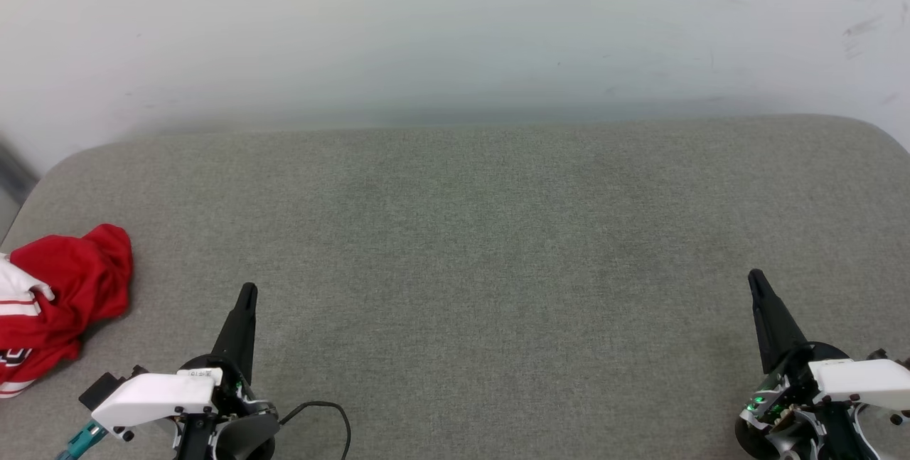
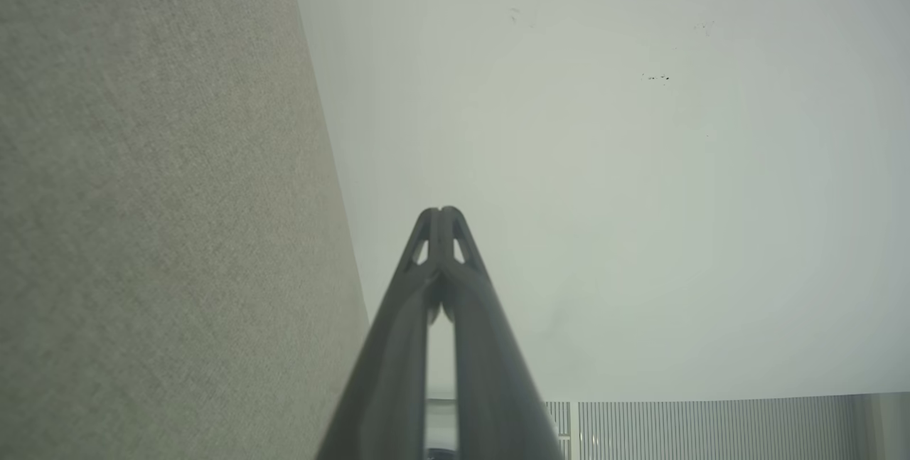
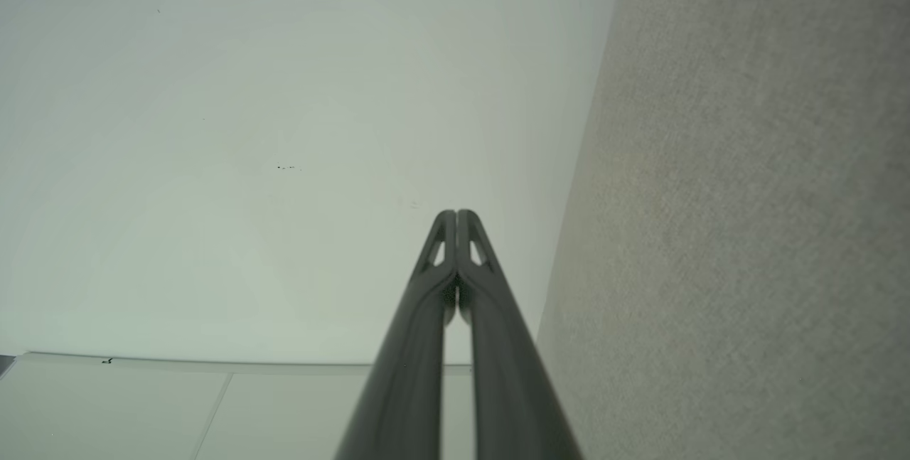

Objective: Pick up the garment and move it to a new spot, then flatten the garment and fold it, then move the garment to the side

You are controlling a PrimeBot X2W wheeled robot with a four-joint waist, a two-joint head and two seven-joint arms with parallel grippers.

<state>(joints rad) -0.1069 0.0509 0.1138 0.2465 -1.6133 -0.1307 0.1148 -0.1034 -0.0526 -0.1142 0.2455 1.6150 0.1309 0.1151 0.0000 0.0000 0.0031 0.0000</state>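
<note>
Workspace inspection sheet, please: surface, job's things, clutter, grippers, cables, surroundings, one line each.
Surface: grey fabric pad, rounded far corners.
Job's things: garment, red and white, crumpled at the pad's left edge, not held.
Clutter: nothing seen.
Grippers: left gripper shut, holding nothing; right gripper shut, holding nothing.
Cables: black cable looping behind the left gripper.
Surroundings: pale wall behind, scuffed at upper right.
</note>
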